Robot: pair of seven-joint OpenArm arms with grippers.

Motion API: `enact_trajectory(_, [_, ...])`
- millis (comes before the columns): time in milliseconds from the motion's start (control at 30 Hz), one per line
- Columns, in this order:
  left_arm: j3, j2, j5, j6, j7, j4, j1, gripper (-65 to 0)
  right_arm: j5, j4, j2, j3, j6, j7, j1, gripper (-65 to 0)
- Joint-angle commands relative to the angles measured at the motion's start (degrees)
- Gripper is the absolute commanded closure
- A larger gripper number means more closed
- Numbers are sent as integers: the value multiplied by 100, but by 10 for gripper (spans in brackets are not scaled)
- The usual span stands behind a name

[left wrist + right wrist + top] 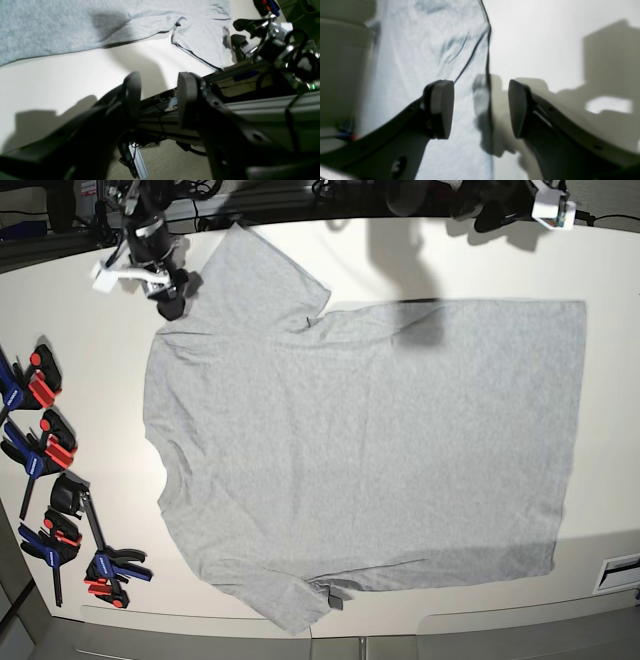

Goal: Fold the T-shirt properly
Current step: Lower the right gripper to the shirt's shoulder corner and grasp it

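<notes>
t-shirt (360,450) lies flat, plain side up, on the bench (620,470) – both grippers gaping and empty – right gripper (481,108) hangs above the shoulder edge, left gripper (158,98) sits off the cloth; both layers should be pinched.

The T-shirt (360,450) lies spread flat across the middle of the table (480,260), its collar toward the frame's left and its hem toward the right. A row of clamps (50,500) sits along the left edge. The right gripper (165,285) hangs at upper left beside a sleeve; the left gripper (500,210) at upper right.
</notes>
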Motion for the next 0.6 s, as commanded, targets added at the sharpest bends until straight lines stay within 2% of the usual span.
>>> enact_trajectory(0, [-28, -35, -94, -57, -94, 94, 83, -222, -140, 68, 63, 22, -107, -144, 70, -329])
enact_trajectory(167, [-28, -146, -92, 393, -94, 94, 85, -222, -802, 70, 76, 26, -341, -691, 396, -329])
enact_trajectory(400, [-28, -225, 210, 393, -94, 94, 85, -222, -1552, 68, 122, 26, -452, -688, 813, -329])
enact_trajectory(467, [-26, -225, 208, 393, -96, 94, 85, -222, -1714, 57, 234, 26, -450, -658, 931, -329])
enact_trajectory(567, [-26, -223, 210, 396, -94, 94, 87, -222, -1851, -48, 564, 26, -448, -651, 1082, -329])
